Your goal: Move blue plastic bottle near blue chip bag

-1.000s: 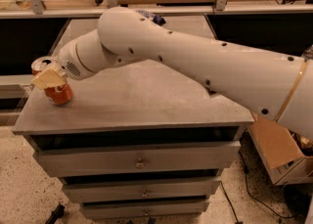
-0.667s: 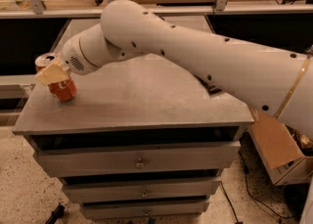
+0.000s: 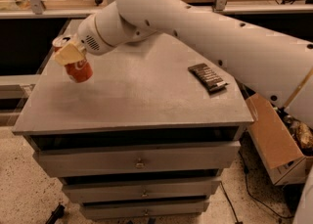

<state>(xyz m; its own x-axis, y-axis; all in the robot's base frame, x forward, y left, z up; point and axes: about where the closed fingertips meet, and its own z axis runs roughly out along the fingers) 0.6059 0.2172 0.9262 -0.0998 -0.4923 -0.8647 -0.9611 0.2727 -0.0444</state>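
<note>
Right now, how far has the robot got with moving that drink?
Done: the gripper is shut on the red soda can. In hand: the can hangs tilted over the table, left side. Left: setting it by the blue chip bag, not in view; only a black packet lies right.

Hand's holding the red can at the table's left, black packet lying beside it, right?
No: the camera view shows the packet lying far from it, on the table's right side. The hand does hold the can at the table's left.
</note>
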